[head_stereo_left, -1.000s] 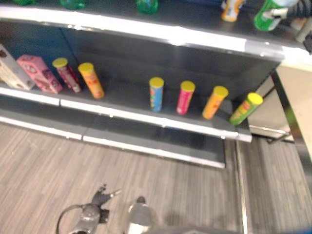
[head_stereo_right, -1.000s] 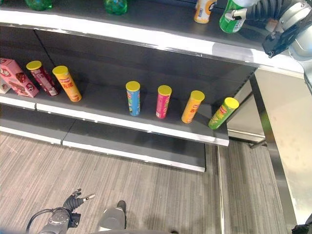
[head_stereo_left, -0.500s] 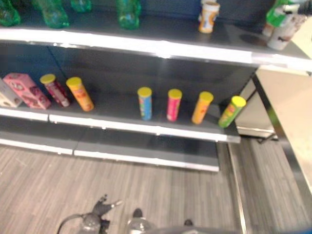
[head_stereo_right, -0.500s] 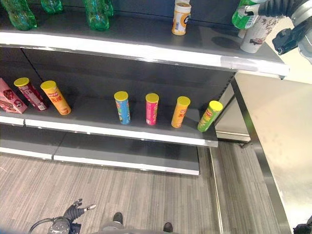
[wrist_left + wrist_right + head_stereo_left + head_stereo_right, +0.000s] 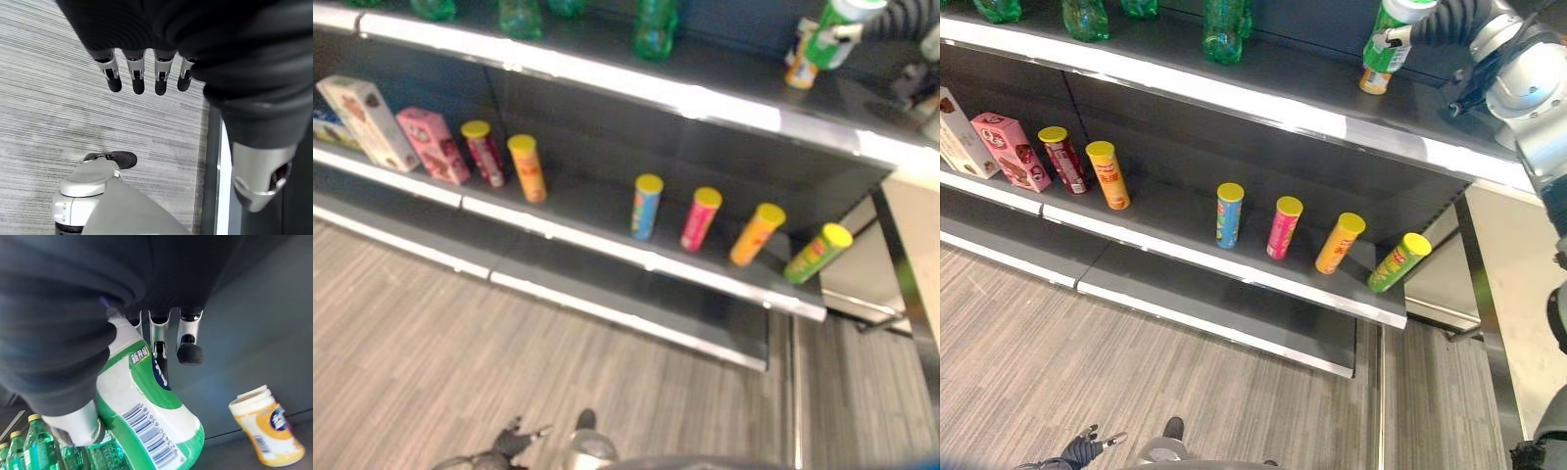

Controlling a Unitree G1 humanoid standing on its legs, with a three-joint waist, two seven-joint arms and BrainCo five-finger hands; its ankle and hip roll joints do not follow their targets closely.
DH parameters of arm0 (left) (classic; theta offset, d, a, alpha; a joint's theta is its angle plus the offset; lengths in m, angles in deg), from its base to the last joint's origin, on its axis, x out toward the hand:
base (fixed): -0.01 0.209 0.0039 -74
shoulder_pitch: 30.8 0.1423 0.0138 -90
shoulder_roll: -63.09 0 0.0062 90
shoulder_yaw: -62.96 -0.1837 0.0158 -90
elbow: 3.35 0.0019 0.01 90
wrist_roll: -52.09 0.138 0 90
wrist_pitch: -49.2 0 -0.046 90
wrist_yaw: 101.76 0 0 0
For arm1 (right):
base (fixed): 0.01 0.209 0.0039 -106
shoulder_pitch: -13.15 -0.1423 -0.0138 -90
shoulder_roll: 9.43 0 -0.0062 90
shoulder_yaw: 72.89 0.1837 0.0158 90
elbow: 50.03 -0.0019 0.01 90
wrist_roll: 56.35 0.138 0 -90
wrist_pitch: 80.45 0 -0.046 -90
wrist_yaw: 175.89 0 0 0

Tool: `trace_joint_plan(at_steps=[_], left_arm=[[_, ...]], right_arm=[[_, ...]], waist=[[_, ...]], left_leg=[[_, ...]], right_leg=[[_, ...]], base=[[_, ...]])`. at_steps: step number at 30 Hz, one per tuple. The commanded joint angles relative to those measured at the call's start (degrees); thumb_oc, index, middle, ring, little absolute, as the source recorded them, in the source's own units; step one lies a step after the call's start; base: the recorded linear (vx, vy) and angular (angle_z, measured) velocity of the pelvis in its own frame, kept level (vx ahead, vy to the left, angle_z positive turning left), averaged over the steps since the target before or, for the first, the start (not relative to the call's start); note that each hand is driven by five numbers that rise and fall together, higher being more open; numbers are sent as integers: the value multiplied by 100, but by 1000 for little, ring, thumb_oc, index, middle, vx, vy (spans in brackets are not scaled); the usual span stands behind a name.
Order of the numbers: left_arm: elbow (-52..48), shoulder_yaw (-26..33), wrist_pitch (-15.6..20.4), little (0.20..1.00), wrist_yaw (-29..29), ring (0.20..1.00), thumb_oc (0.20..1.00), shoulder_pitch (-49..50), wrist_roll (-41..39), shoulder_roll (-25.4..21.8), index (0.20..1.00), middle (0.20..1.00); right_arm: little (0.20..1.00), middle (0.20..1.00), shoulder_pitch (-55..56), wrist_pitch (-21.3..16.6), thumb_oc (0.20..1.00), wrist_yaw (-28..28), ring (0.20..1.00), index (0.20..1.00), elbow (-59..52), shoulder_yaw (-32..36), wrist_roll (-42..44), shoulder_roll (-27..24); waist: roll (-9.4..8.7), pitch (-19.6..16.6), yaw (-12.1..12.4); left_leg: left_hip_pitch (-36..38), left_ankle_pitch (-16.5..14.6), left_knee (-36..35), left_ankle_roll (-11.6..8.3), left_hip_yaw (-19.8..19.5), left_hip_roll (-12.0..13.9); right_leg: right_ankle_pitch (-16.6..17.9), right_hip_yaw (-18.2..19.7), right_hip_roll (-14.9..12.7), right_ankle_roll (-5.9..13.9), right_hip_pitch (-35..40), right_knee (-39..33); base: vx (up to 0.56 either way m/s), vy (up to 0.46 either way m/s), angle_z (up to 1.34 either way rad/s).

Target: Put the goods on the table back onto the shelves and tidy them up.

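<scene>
1. Dark shelving (image 5: pixel 1263 108) stands over a grey striped floor (image 5: pixel 1136 372), with a pale bench (image 5: pixel 1518 323) at the robot's right.
2. A green-and-white bottle (image 5: pixel 151 426) is held above the right end of the top shelf, just beside an orange-and-white tub (image 5: pixel 266 426) already standing there.
3. The right hand (image 5: pixel 73 382) is closed on the bottle: fingers are wrapped round one side and the thumb is pressed to the other.
4. The step in hand is judged to be the shelving of this bottle; next, it should be lowered upright onto bare shelf beside the tub and then released.
5. The left hand (image 5: pixel 142 73) hangs over the floor, fingers relaxed and nothing held.
6. Green bottles (image 5: pixel 1224 24) are ranged further left on the top shelf; yellow-lidded tubes (image 5: pixel 1283 227) and boxes (image 5: pixel 1009 147) stand on the shelf below.
</scene>
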Motion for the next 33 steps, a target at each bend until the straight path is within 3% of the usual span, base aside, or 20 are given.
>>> trace_joint_plan(at_steps=[1,13,33], left_arm=[[153,-183,131,1000,77,1000,1000,-291,-200,-114,1000,1000],[239,-381,106,1000,61,1000,1000,-276,-103,-1,1000,1000],[194,-508,78,1000,25,1000,1000,-366,-94,68,1000,1000]], right_arm=[[200,200,-772,6,200,-142,200,200,767,-42,47,17],[200,200,-649,215,200,13,200,200,1847,65,-65,475],[200,200,-433,344,200,212,200,200,1999,-69,-436,717]], waist=[[13,-234,215],[99,-278,320],[75,-176,391]], left_leg=[[131,-634,89,-151,298,-248],[156,-637,71,-177,288,-269],[68,-589,86,-186,235,-226]], right_leg=[[-483,-91,40,386,-40,168],[-479,-221,-8,403,21,101],[-502,-277,14,379,-53,182]], base=[[35,10,6],[14,2,7],[0,0,3]])
